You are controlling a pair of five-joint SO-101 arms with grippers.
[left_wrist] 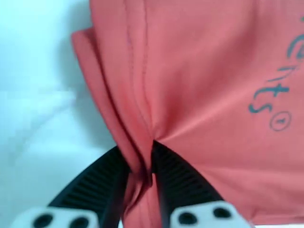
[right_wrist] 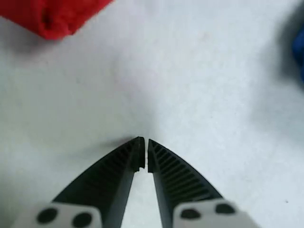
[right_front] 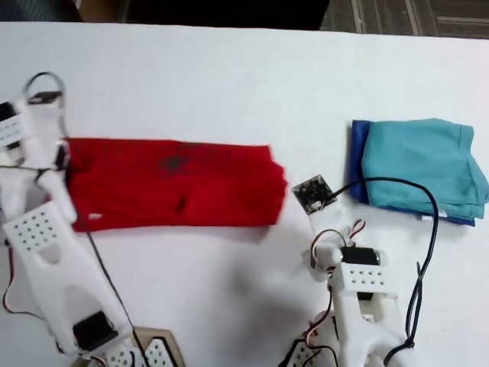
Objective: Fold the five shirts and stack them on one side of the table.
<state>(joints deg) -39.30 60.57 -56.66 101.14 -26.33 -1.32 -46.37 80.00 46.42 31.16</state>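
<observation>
A red shirt [right_front: 176, 183] lies folded into a long strip across the left half of the table. My left gripper [left_wrist: 141, 149] is shut on the red shirt [left_wrist: 199, 85], pinching several layers at its left end; in the high view that gripper [right_front: 63, 157] sits at the strip's left edge. A folded teal shirt [right_front: 424, 164] rests on a blue shirt [right_front: 357, 160] at the right side. My right gripper [right_wrist: 146, 142] is shut on nothing, its tips at the bare table between the red corner [right_wrist: 52, 19] and the stack; from above that gripper [right_front: 315, 195] shows there.
The white table [right_front: 229, 76] has open room along its far side and in front of the red strip. Black and red cables [right_front: 424, 229] loop around the right arm's base. The table's far edge runs along the top of the high view.
</observation>
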